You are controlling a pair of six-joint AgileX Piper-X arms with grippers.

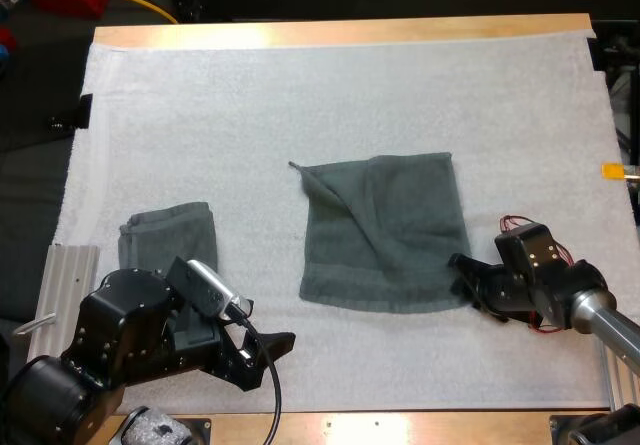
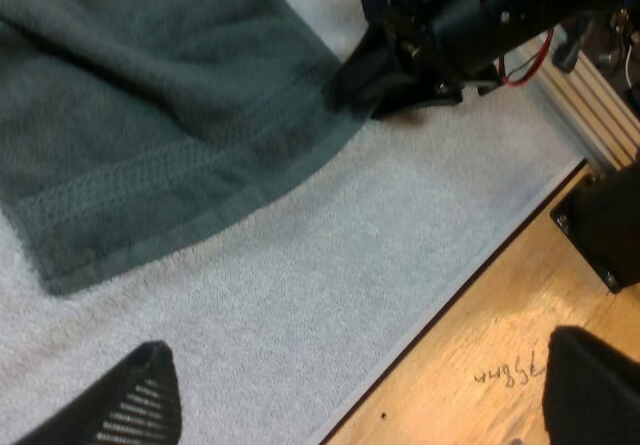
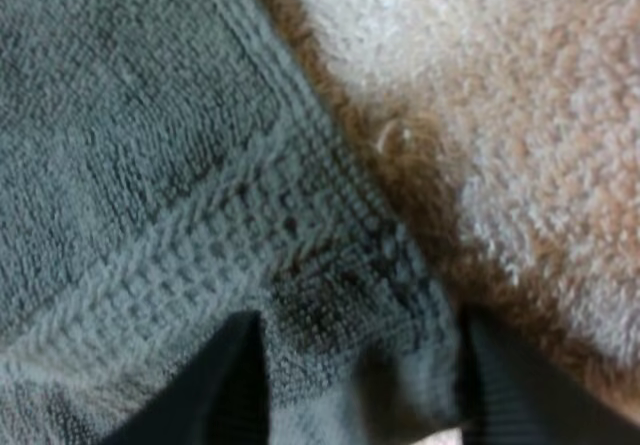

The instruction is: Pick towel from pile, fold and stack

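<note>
High view: we're logging one folded towel lying at left, second towel lying flat, centre. R gripper straddling its near corner, fingers apart; L gripper hanging wide. Fold + stack pending.

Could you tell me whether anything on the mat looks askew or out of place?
The spread towel is not lying flat: a diagonal flap is folded over its far left part, leaving a corner tip poking out. The folded towel to its left looks tidy.
</note>
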